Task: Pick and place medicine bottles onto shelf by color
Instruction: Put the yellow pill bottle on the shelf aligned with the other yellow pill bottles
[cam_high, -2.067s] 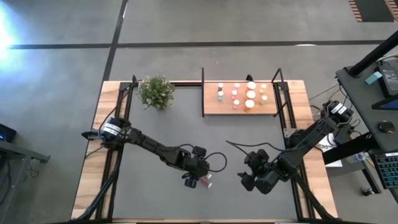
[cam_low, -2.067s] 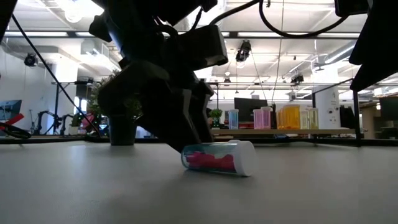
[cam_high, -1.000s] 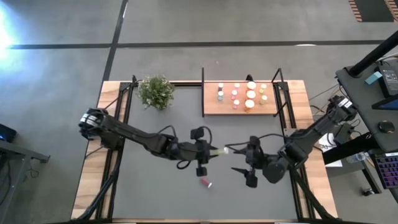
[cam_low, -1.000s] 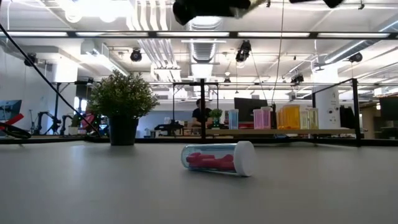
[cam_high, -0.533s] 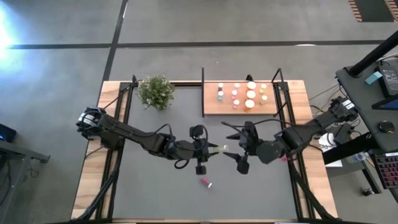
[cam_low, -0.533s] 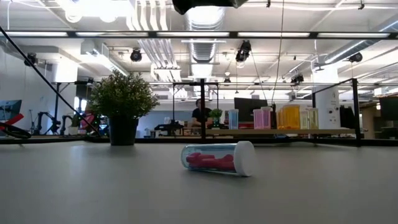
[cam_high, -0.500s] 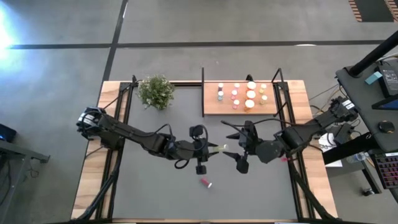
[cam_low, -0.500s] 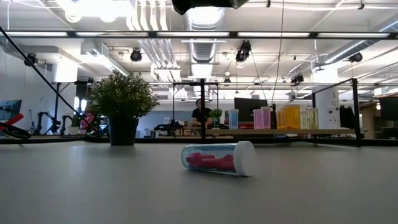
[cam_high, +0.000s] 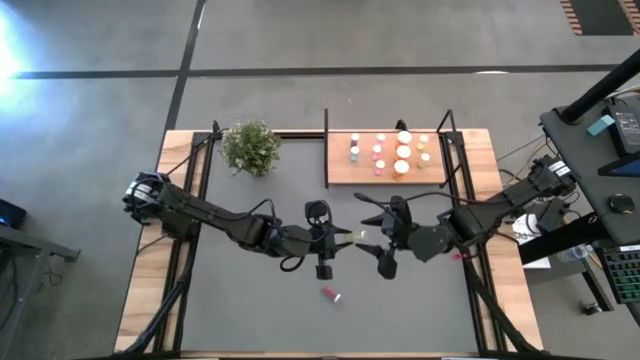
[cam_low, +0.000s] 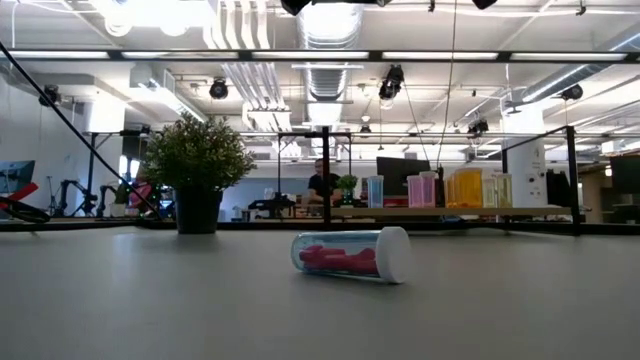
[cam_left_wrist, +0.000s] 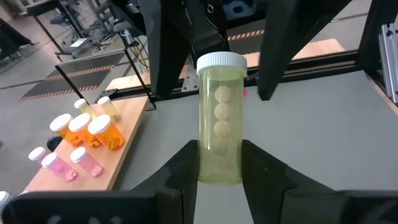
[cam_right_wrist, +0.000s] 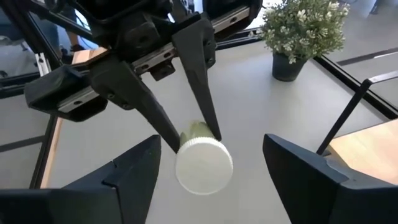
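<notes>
Above the middle of the dark grey worktop, the left tool is gripping the base of a clear yellow-green plastic bottle, white-capped and stacked with round tablets. The right tool, its fingers spread, is straddling the ribbed cap. The handover probably calls for the right tool closing squarely on the smooth, slippery cylinder before the left lets go. A pink bottle is lying near the worktop's front edge.

- The dark grey bench carried a potted plant far beyond the left pincer.
- A pink bottle lay on its side just in front of that pincer.
- The wooden shelf beyond the right pincer held upright bottles.
</notes>
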